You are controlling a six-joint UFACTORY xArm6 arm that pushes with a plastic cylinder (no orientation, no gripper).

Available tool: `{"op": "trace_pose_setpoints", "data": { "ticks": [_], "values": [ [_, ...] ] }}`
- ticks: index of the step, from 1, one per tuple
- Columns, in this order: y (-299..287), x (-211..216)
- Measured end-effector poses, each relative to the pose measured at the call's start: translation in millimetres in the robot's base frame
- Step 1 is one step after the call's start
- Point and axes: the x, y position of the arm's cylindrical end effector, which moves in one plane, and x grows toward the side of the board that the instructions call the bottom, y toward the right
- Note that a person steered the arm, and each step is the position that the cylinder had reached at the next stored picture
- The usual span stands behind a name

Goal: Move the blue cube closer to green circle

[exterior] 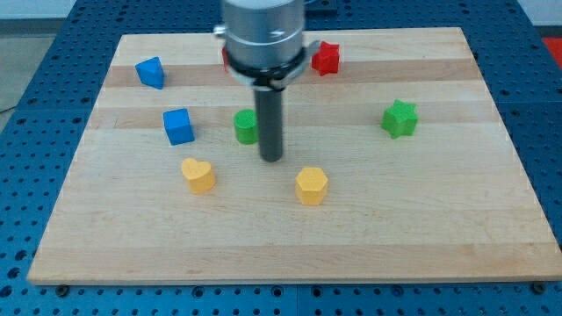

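Blue cube (178,125) sits left of green circle (246,126), apart; my tip (272,159) just right of the circle and slightly below. Yellow heart (198,175) lies below the cube, yellow hexagon (311,185) below-right of the tip. Green star (399,118) far right, red block (326,58) and another blue block (151,72) toward the top of the board (439,228).

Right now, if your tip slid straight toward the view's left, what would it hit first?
My tip would probably miss the green circle, which sits just above that line, and slide between the blue cube and yellow heart; depth is uncertain.

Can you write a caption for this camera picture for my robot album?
My tip is moving just right of the green circle, with the blue cube waiting to its left.
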Motion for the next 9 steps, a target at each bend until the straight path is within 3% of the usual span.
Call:
{"op": "trace_pose_setpoints", "data": {
  "ticks": [3,4,5,6,7,9],
  "values": [
    [-173.2,3.0],
    [-203.4,-29.4],
    [-183.4,-59.6],
    [-116.7,-61.6],
    [-90.6,-61.1],
    [-121.7,-21.7]
  ]
}}
